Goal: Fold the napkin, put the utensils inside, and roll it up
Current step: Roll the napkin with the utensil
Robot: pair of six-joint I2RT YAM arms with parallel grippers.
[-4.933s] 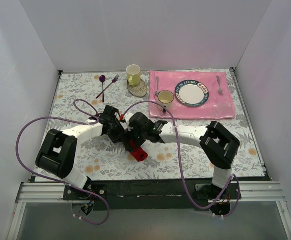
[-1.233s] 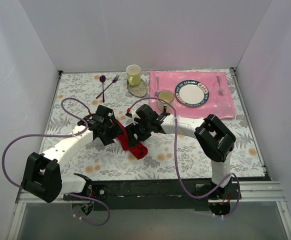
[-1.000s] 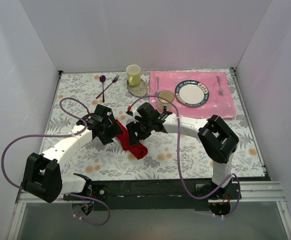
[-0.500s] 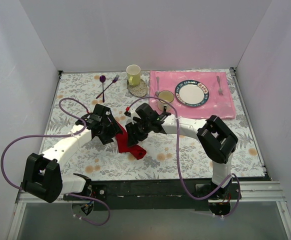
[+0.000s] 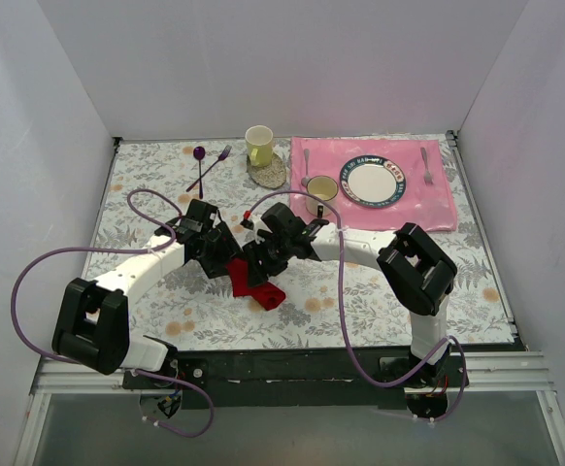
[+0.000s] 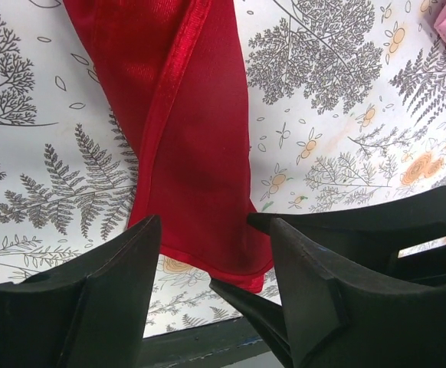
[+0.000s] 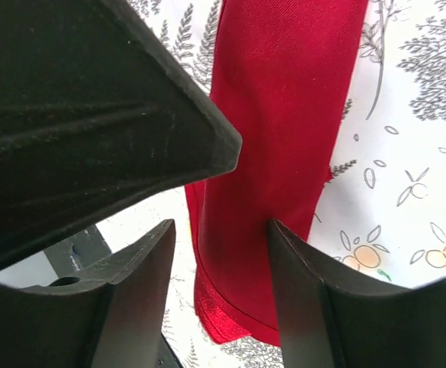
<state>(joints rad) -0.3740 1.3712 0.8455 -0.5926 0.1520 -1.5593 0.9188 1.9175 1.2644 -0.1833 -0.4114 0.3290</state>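
Observation:
The napkin point(image 5: 255, 283) is a narrow red strip of folded cloth lying on the flowered table between the two arms. My left gripper point(image 5: 226, 256) hovers over the napkin's left side. In the left wrist view the napkin point(image 6: 185, 153) runs away from the left gripper point(image 6: 215, 230), whose jaws stand open astride its near end. My right gripper point(image 5: 260, 262) is over the same strip from the right. In the right wrist view the right gripper point(image 7: 221, 238) is open too, with the napkin point(image 7: 277, 153) beneath the gap. The utensils are visible from above.
At the back left lie a purple spoon and fork point(image 5: 205, 167). A yellow mug point(image 5: 259, 145) stands on a coaster. The pink placemat point(image 5: 438, 209) at the back right carries a plate point(image 5: 371, 182), a cup point(image 5: 319, 193) and a silver fork point(image 5: 426, 166).
The napkin strip looks about as long as before and its near end is still curled. The left arm has lifted its gripper a little, still close to the right one over the cloth.

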